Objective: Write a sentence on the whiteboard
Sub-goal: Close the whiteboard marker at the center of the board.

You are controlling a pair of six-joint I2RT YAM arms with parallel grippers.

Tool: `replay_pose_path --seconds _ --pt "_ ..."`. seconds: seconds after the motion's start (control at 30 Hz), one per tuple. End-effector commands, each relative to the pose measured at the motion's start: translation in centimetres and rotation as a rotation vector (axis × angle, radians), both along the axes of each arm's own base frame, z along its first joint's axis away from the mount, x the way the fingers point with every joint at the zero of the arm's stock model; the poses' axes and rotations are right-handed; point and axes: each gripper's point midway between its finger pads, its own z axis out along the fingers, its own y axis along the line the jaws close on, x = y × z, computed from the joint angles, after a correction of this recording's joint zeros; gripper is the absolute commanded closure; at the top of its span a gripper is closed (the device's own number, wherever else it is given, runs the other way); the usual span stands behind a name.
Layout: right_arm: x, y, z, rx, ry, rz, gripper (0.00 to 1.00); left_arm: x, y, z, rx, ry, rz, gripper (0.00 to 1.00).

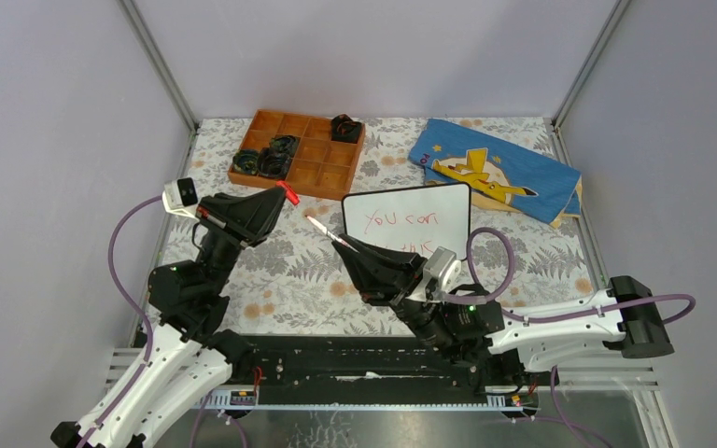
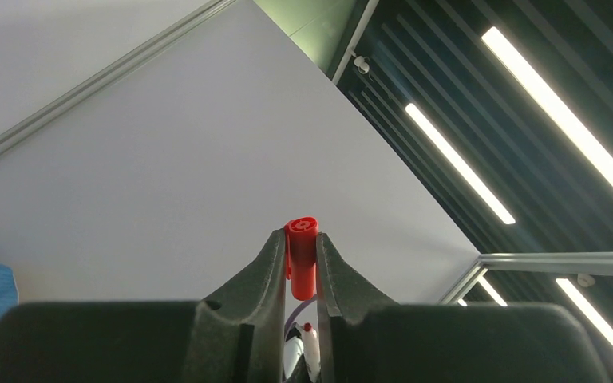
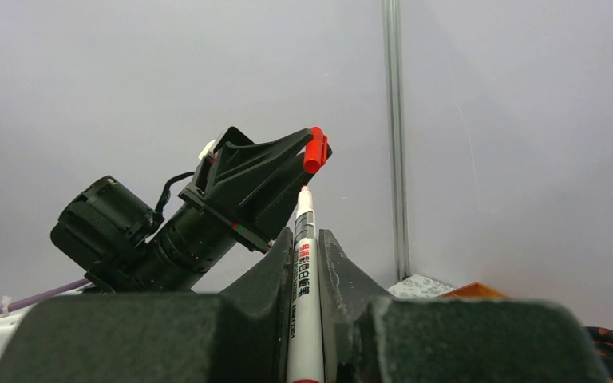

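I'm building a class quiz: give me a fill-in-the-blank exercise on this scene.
The left hand pinches a red ____.
The right hand holds an uncapped ____.
The words on the whiteboard are written in ____.
The cloth behind the whiteboard is mostly ____.
Missing words: cap, marker, red, blue.

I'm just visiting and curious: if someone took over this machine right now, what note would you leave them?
Left gripper: jaws shut on the red cap, held in the air.
Right gripper: jaws shut on the marker, its bare tip pointing toward the cap without touching it.
Whiteboard: on the table beyond the right gripper. The sentence shows "You can" on top; the lower line is partly hidden.
Done: red writing is on the board.
Left: probably capping the marker; check the hidden line first.
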Motion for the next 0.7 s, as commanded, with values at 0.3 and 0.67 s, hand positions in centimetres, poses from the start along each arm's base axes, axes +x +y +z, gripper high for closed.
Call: replay_pose_path --seconds 0.3,0.67 --pt "1.20 -1.04 2.85 0.121 0.044 -0.024 1.00 -1.96 0.10 0.78 -0.011 -0.073 -0.047 1.00" --pt "1.38 -0.94 2.85 0.131 0.051 -0.025 1.00 -2.08 -0.09 0.62 -0.003 -0.075 -0.058 1.00"
